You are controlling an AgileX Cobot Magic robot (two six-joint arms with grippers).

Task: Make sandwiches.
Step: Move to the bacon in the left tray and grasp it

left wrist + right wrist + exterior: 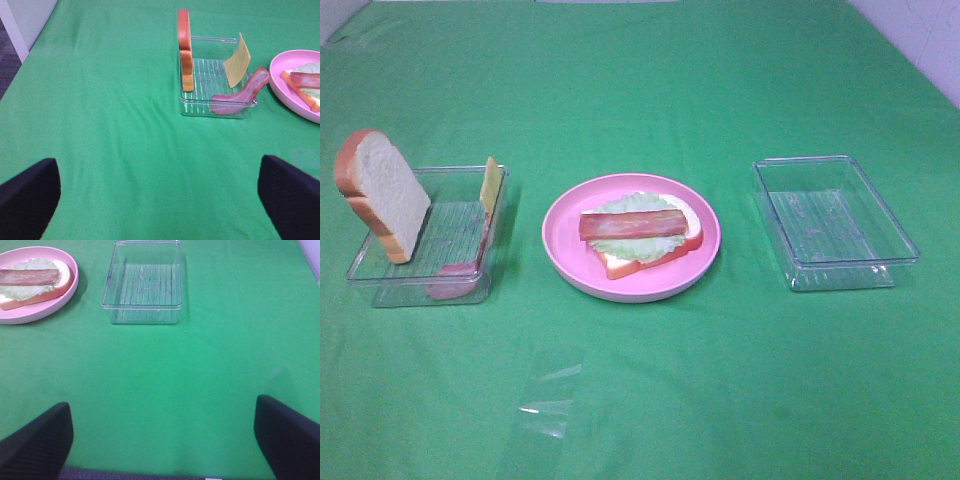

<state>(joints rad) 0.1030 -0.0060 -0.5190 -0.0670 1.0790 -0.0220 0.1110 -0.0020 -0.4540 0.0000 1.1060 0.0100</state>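
The high camera shows a pink plate (565,250) in the middle of a green cloth (640,90). The sandwich (638,242) lies on the plate, open-faced, with a bread slice underneath, lettuce (618,247) on that and a bacon strip (632,224) across the top. Left of the plate stands the left tray (400,285). In it, spare bread (385,195) stands on edge at the side far from the plate. A cheese slice (491,185) leans on the wall nearest the plate, and loose bacon (455,278) lies below it. Right of the plate, apart from it, sits the right tray (840,270). Neither gripper shows in this view.

In the left wrist view, the left gripper (160,200) hovers over bare cloth, well apart from the plate (280,85). Its fingers (27,197) are spread wide, with only cloth between them. The left tray (197,107) stands just beside the plate, holding the upright bread (185,50) and the cheese (237,60). The loose bacon (240,92) drapes over the wall on the plate's side. Part of the sandwich (306,80) shows on the plate.

In the right wrist view, the right gripper (162,440) hangs over cloth, well apart from the plate (45,315). Its fingers (40,440) are spread wide and grip nothing. The sandwich (30,287) rests on the plate, and the right tray (142,314) stands near the plate.
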